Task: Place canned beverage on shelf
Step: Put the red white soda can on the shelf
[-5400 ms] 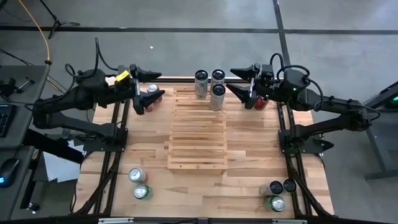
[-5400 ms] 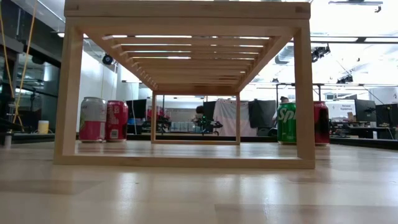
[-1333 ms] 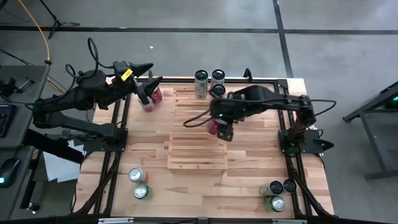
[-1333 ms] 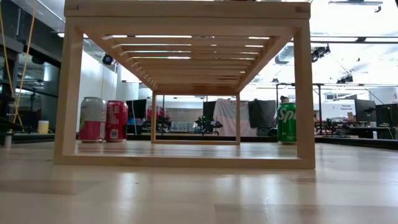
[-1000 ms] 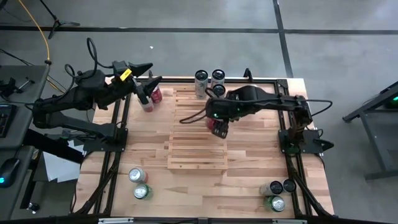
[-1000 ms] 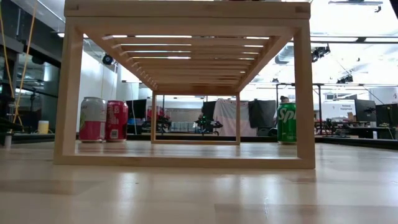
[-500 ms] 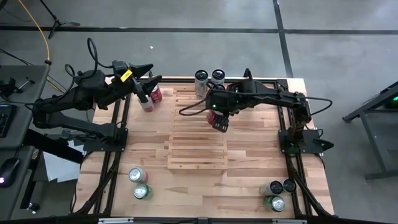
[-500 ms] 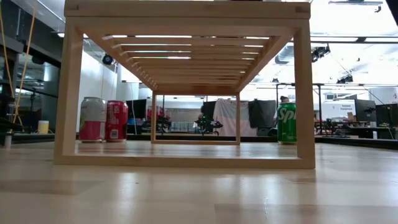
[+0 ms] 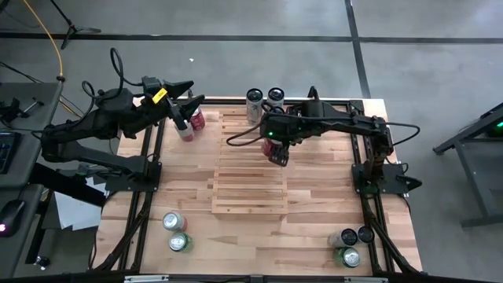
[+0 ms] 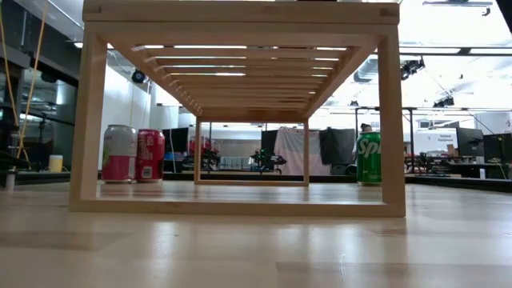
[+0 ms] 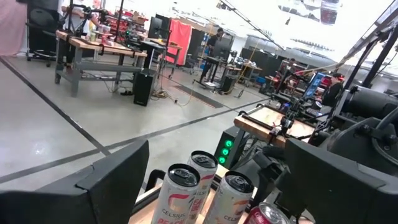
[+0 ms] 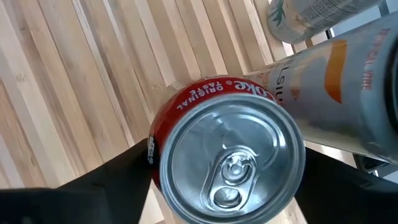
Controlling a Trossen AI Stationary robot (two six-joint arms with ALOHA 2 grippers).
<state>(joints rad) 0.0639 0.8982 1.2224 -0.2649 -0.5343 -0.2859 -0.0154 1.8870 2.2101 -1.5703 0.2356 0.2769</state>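
The pale wooden surface (image 9: 314,204) is carrying the pale slatted wooden shelf (image 9: 250,185), its near slats lying bare. The right claw (image 9: 274,148) is straddling an upright red aluminium cola can (image 12: 214,149) on the far slats, beside tall white cans (image 9: 255,100); I cannot tell whether it is pinching. The left claw (image 9: 187,101) is hanging spread at the far-left corner.

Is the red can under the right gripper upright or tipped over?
Upright: the right wrist view looks straight down on the red can's round lid, its base on the shelf slats.

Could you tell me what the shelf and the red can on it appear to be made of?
The shelf looks like pale unfinished wood: visible grain, thin parallel slats. The red can appears to be aluminium, with a shiny silver top, a pull tab and a printed glossy red wall.
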